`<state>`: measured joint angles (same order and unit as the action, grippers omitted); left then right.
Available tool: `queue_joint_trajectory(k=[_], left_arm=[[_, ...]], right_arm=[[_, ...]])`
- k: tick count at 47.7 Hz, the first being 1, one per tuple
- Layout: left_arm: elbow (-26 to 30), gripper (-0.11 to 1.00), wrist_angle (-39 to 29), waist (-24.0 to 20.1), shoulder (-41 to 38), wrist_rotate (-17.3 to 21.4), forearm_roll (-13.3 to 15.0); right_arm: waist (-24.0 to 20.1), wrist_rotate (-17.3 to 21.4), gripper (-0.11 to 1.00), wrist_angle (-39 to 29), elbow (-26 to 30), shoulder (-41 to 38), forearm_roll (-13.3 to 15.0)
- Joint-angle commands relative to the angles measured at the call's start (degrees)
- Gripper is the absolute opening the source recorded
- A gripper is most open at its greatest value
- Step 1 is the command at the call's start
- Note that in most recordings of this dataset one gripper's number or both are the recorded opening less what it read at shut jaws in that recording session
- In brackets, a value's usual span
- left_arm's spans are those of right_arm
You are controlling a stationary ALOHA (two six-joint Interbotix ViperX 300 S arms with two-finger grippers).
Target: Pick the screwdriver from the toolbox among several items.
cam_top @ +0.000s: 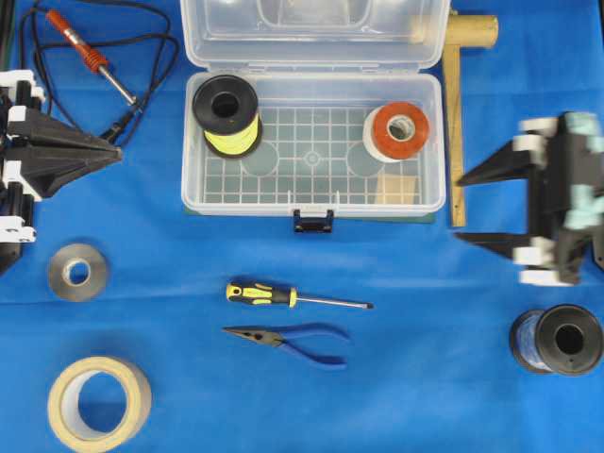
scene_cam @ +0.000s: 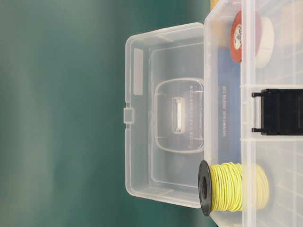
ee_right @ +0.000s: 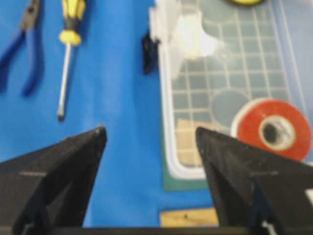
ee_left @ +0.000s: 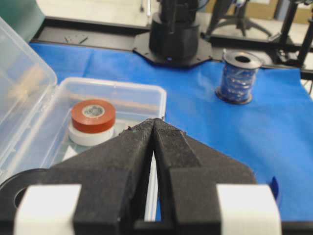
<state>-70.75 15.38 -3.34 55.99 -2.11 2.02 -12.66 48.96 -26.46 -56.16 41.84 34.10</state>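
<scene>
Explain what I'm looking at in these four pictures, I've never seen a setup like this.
Two robot arms face a blue table. One picture looks down from above, one sits at table level, and two come from cameras on the arms' wrists. The left end effector is shut and empty; the right end effector is open and empty. An open clear toolbox holds a yellow wire spool, a red-and-white tape roll and a small tan block. The screwdriver lies outside it on the cloth, beside blue-handled pliers.
</scene>
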Motion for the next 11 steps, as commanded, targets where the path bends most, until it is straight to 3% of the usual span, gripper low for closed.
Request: queue_joint_trajectory(k=[1, 11], left_arm=[[0.5, 0.00, 0.5, -0.2, -0.2, 0.1, 0.0], [0.4, 0.00, 0.7, -0.2, -0.3, 0.1, 0.0]], right_arm=[[-0.1, 0.6, 0.75, 2.2, -4.0, 5.1, 1.8], [0.1, 1.1, 0.74, 3.2, -11.9, 15.6, 3.1]])
